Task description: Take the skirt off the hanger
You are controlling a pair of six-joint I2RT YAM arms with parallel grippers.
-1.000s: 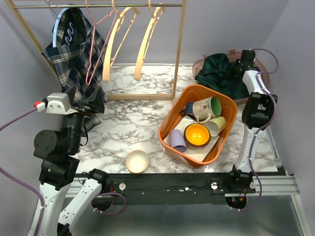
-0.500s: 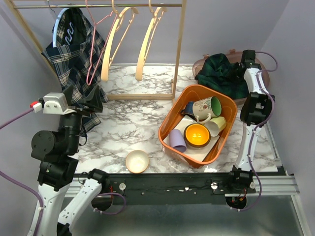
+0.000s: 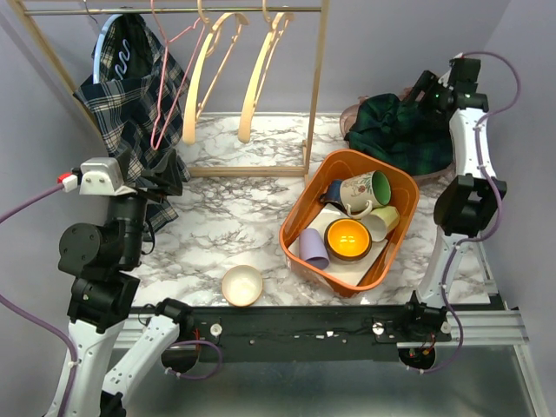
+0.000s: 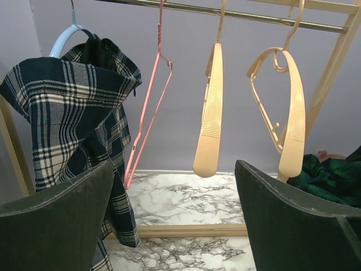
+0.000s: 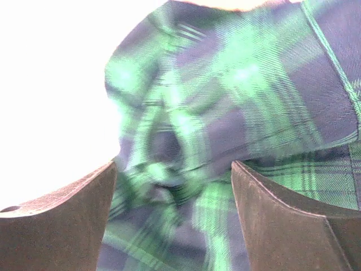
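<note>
A navy and white plaid skirt (image 3: 126, 113) (image 4: 73, 124) hangs from a pale blue hanger (image 3: 109, 30) (image 4: 65, 36) at the left end of the wooden rack. My left gripper (image 3: 163, 176) (image 4: 175, 226) is open and empty, just in front of the skirt's lower part, which hangs behind its left finger (image 4: 56, 226). At the back right, my right gripper (image 3: 432, 90) (image 5: 175, 220) hangs open above a crumpled dark green plaid garment (image 3: 395, 130) (image 5: 237, 113), holding nothing; that view is blurred.
A pink wire hanger (image 3: 174, 52) and two cream hangers (image 3: 208, 69) hang empty on the rack rail. The rack's right post (image 3: 314, 87) stands mid-table. An orange bin (image 3: 295, 234) holds mugs and a bowl. A small cream bowl (image 3: 242, 285) sits near the front edge.
My right gripper has opened, let go of the green garment and risen up and back from it. The left arm has barely shifted.
</note>
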